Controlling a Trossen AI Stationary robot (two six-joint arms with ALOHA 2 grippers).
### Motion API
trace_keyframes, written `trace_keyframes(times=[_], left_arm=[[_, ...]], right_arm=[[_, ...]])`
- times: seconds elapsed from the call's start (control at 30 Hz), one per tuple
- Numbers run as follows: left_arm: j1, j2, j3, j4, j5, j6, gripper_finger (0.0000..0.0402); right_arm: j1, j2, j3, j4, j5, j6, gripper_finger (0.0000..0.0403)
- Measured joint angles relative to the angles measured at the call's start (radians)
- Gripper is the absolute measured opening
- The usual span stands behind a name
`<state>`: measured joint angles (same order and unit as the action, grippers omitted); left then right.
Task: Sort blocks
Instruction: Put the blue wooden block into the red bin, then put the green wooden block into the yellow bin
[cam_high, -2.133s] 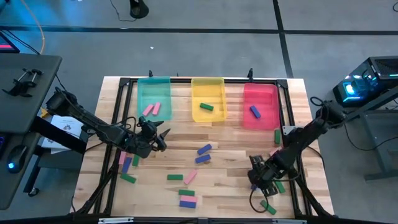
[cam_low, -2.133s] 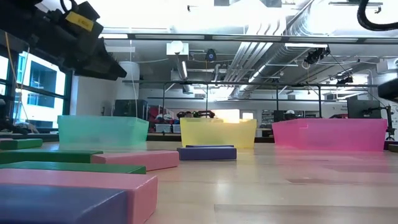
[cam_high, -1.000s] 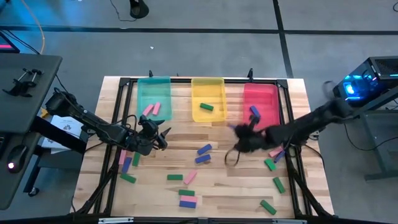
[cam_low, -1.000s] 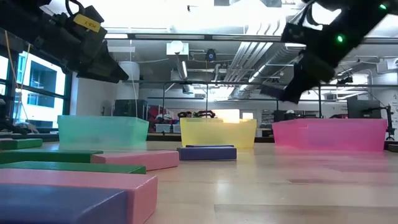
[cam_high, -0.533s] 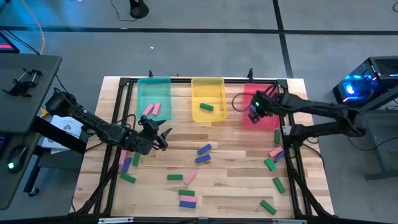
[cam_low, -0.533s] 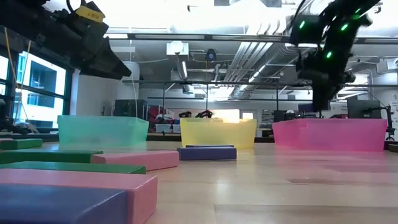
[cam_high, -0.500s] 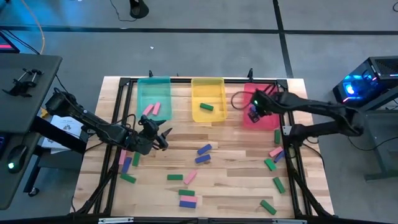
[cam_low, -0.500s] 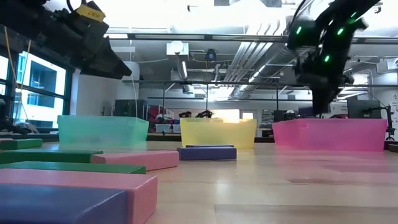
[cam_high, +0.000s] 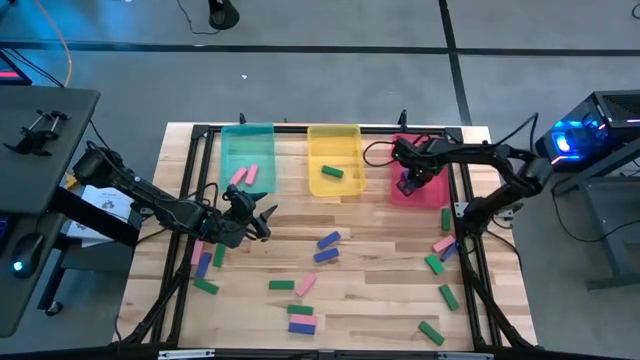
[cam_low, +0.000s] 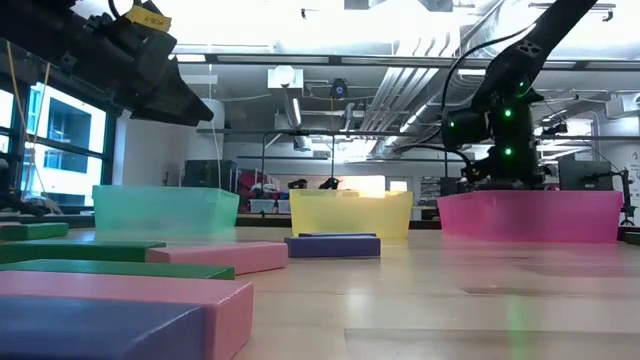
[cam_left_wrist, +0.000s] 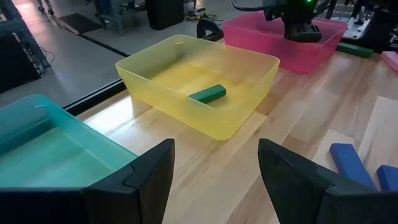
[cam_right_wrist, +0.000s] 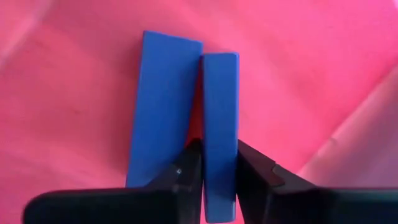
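Observation:
My right gripper (cam_high: 408, 183) reaches down into the red tray (cam_high: 432, 150) and is shut on a blue block (cam_right_wrist: 219, 118). A second blue block (cam_right_wrist: 163, 106) lies flat on the tray floor right beside the held one. My left gripper (cam_high: 265, 218) hangs open above the table's left half, in front of the teal tray (cam_high: 247, 140), with nothing between its fingers (cam_left_wrist: 149, 177). Several pink, green and blue blocks (cam_high: 327, 247) lie scattered on the wooden table. My right gripper pinches the blue block's two broad faces (cam_right_wrist: 219, 158) between its two fingers (cam_right_wrist: 186, 171), near one end of the block. The fingers point down into the red tray and run across the block's length. The block stands on edge; whether it touches the tray floor cannot be told.
The yellow tray (cam_high: 345, 140) between the teal and red trays holds a green block (cam_high: 332, 172). Two pink blocks (cam_high: 245, 175) lie in the teal tray. A black frame (cam_high: 470, 250) borders the table. Loose blocks crowd the right edge (cam_high: 440, 250) and the near middle (cam_high: 300, 318).
My right gripper has swung from the table's middle toward the far edge with the blue block, come over the red tray and sunk lower into it. The left arm has kept still.

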<state>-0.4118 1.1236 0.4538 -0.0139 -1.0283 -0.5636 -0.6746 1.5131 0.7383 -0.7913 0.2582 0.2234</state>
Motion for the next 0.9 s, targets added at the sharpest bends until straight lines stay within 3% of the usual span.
trace_keyframes(times=[0.3, 0.53, 0.7, 0.9], left_arm=[[0.000, 0.000, 0.000, 0.006, 0.002, 0.000, 0.0220], [0.000, 0.000, 0.000, 0.013, 0.002, 0.000, 0.0220], [-0.001, 0.000, 0.000, 0.032, 0.009, 0.029, 0.0220], [-0.002, 0.079, 0.000, 0.257, 0.140, 0.269, 0.0220]], right_arm=[[0.000, -0.105, 0.066, -0.014, 0.004, -0.056, 0.0129], [0.053, -0.311, 0.091, -0.019, 0.024, -0.016, 0.0134], [0.235, -0.439, 0.087, 0.017, 0.026, 0.019, 0.0135], [0.561, -0.507, -0.062, 0.416, 0.023, 0.030, 0.0135]])
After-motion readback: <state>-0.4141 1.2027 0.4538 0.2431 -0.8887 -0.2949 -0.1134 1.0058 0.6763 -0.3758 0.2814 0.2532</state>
